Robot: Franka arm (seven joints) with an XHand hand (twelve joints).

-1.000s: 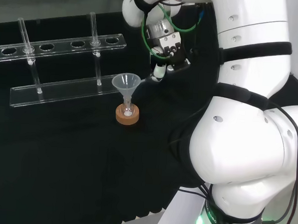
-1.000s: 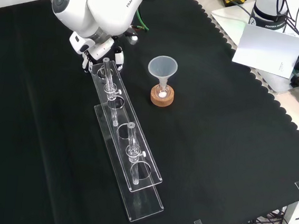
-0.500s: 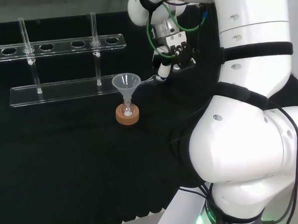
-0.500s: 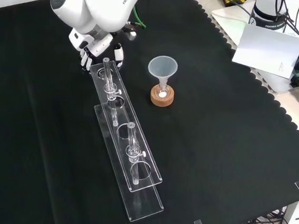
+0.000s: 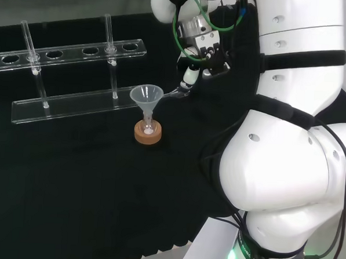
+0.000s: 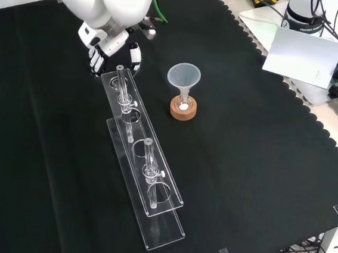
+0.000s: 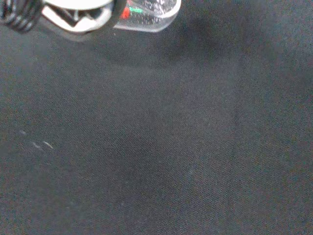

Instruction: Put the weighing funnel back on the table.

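Observation:
In the head view the weighing funnel [image 5: 175, 93], a small clear piece, lies on the black cloth just right of the big funnel [image 5: 146, 96]. The hand [image 5: 190, 78] hangs a little above and to the right of it. Its fingers point down, relaxed, with nothing between them. From the front, the hand [image 6: 108, 46] hovers over the cloth behind the far end of the rack [image 6: 142, 160]. A blurred part of the hand [image 7: 73, 12] sits over bare cloth in the wrist view.
The big funnel [image 6: 184, 76] stands in a small flask on a cork ring [image 6: 183, 109]. A long clear test-tube rack [image 5: 73, 49] with two glass tubes lies to its left in the head view. The arm's white links [image 5: 287, 170] fill the right.
The hand and wrist have risen and drawn slightly right in the head view. The weighing funnel has stayed where it lies on the cloth.

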